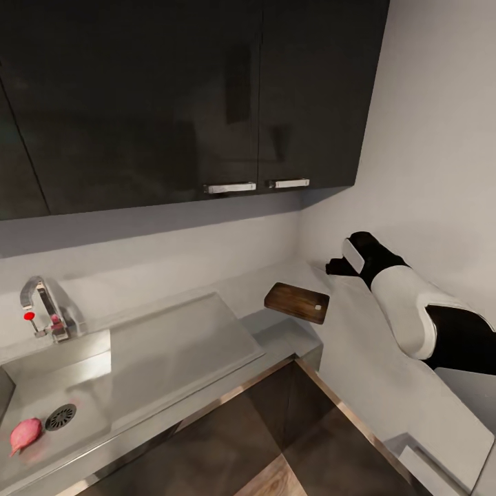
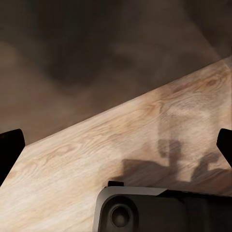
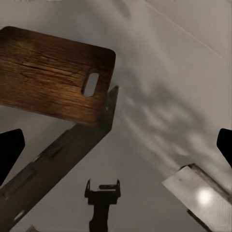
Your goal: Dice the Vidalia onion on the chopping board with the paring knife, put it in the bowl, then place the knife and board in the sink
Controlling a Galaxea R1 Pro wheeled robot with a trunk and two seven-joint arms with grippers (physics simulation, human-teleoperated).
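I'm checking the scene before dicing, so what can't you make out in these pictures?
- Right gripper: head view, too dark and small to read its jaws.
- Sink: head view, basin cut off by the frame's edge.
- Left gripper: left wrist view, fingertips clipped at both edges, over wooden floor.

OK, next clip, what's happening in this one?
Nothing is being held yet. The Vidalia onion lies in the sink beside the drain. The chopping board sits at the corner of the countertop, and the right arm reaches out over the counter past it, its gripper open above the surface near the board. The left gripper is open too, facing the wooden floor.
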